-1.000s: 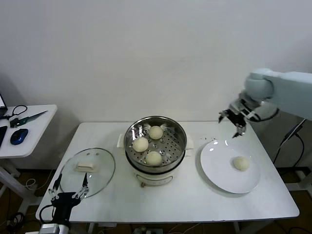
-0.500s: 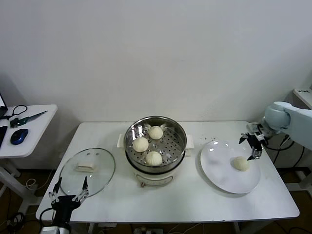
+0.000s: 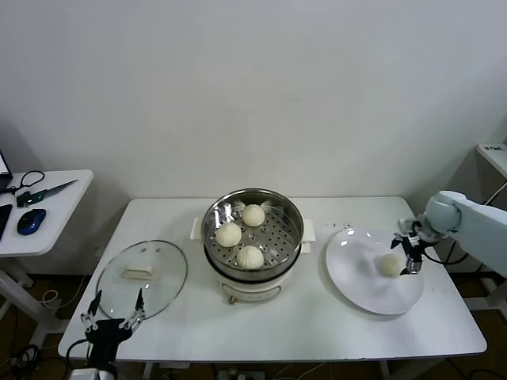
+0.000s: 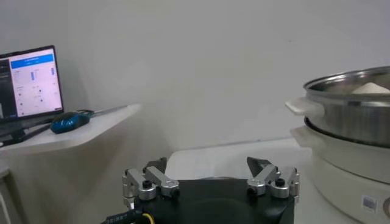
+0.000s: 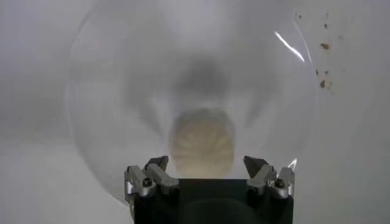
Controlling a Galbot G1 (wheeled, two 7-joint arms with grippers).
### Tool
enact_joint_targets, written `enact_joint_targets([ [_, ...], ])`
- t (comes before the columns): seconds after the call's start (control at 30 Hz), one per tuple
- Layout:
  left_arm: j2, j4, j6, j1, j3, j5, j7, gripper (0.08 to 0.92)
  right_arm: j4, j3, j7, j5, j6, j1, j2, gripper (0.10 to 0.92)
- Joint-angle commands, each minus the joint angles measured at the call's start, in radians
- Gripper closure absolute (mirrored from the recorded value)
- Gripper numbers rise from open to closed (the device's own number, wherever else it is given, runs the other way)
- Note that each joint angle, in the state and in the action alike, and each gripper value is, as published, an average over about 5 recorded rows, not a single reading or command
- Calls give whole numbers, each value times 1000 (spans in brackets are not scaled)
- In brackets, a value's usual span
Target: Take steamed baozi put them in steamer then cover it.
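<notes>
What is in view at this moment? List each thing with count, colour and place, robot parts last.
baozi in steamer: three, cream-white, on the perforated tray
baozi on plate: one, cream-white, right of steamer
steamer: one, steel on cream base, table centre
cover: one, clear glass, flat on table left of steamer
plate: one, white, table right
table: one, white
side table: one, white, far left, holding a blue mouse
left gripper: open, at the table's front-left edge
right gripper: open, at the plate's baozi
</notes>
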Motion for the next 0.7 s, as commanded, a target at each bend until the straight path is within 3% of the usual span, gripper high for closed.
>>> enact_joint_targets([
  [0.03, 0, -1, 0, 0, 1, 1, 0, 177, -58, 94, 11, -29, -19, -97, 32, 203],
  [0.2, 3, 5, -2, 0, -3, -1, -1, 177, -60, 92, 13, -31, -27, -88, 37, 222],
  [0.47, 3, 2, -2, -1, -4, -2, -2, 177, 20, 14, 3, 33, -63, 6, 5, 340],
  [0.7, 4, 0, -2, 0, -3, -3, -3, 177, 271, -482, -18, 360, -101, 584, -1, 371],
])
